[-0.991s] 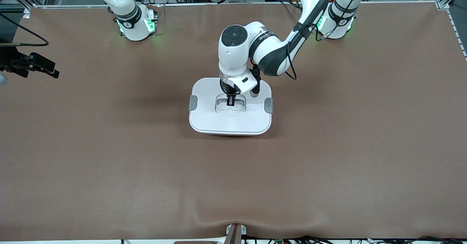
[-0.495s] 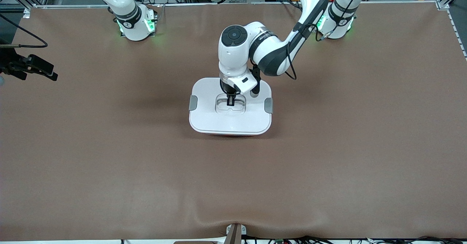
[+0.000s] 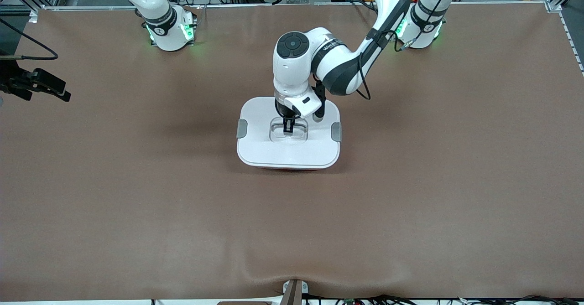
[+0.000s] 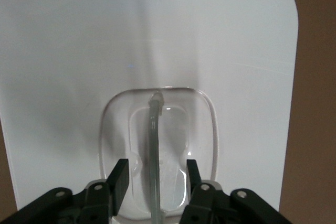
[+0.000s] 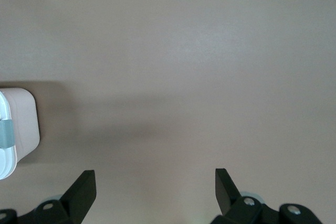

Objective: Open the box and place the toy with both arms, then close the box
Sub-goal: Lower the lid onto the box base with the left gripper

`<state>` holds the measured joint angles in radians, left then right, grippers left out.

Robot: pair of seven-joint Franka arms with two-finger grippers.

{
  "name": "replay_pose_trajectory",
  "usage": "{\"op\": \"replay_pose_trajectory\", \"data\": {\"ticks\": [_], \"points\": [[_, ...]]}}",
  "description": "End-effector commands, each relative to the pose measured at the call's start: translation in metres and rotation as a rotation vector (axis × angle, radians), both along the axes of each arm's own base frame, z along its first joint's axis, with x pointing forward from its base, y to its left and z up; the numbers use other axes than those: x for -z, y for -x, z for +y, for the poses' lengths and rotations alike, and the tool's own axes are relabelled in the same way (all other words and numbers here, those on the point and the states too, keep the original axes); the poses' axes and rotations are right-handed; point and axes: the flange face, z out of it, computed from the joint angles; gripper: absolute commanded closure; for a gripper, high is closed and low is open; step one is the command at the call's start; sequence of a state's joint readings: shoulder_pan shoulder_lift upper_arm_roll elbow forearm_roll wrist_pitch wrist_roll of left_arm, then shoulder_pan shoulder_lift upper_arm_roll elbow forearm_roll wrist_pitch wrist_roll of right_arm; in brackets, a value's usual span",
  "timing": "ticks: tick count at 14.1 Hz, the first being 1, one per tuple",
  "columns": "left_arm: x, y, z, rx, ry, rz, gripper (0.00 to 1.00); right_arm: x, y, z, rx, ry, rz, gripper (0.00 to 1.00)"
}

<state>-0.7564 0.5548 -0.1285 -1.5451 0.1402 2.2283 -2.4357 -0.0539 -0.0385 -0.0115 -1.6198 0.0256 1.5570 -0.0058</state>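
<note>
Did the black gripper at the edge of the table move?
Yes. The right gripper slid a bit toward the right arm's end of the table, away from the box.

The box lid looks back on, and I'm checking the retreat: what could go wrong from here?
1. The left gripper sits open in the lid's recess with its fingers astride the clear handle; a slanted lift might catch it and tug the box.
2. Whether the grey clips are latched cannot be told.
3. The right gripper waits open over bare table.

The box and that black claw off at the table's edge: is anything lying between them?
Nothing. In the front view, only bare brown table lies between the box and the waiting right end effector. Its wrist view shows the same bare surface.
</note>
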Motion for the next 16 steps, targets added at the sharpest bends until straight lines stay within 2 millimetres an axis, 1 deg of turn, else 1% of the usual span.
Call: {"op": "replay_pose_trajectory", "data": {"ticks": [1, 5, 11, 12, 13, 15, 16], "points": [[-0.002, -0.004, -0.003, -0.011, 0.000, -0.024, 0.00, -0.004, -0.003, -0.001, 0.011, 0.002, -0.006, 0.00], [-0.008, -0.005, -0.003, -0.008, 0.004, -0.030, 0.00, -0.004, -0.003, -0.001, 0.008, 0.003, -0.004, 0.00], [-0.030, -0.015, 0.002, -0.014, 0.019, -0.056, 0.00, -0.003, -0.004, 0.002, 0.008, 0.003, -0.002, 0.00], [-0.034, -0.018, 0.004, -0.009, 0.017, -0.066, 0.00, -0.003, -0.004, 0.003, 0.005, 0.002, -0.002, 0.00], [-0.046, -0.021, 0.009, -0.008, 0.025, -0.081, 0.00, 0.000, -0.005, 0.004, 0.003, 0.002, 0.002, 0.00], [-0.055, -0.023, 0.014, -0.002, 0.017, -0.084, 0.00, 0.002, -0.006, 0.004, 0.002, 0.001, 0.007, 0.00], [-0.061, -0.026, 0.020, 0.024, 0.002, -0.088, 0.00, 0.002, -0.006, 0.004, 0.003, 0.001, 0.005, 0.00]]}}
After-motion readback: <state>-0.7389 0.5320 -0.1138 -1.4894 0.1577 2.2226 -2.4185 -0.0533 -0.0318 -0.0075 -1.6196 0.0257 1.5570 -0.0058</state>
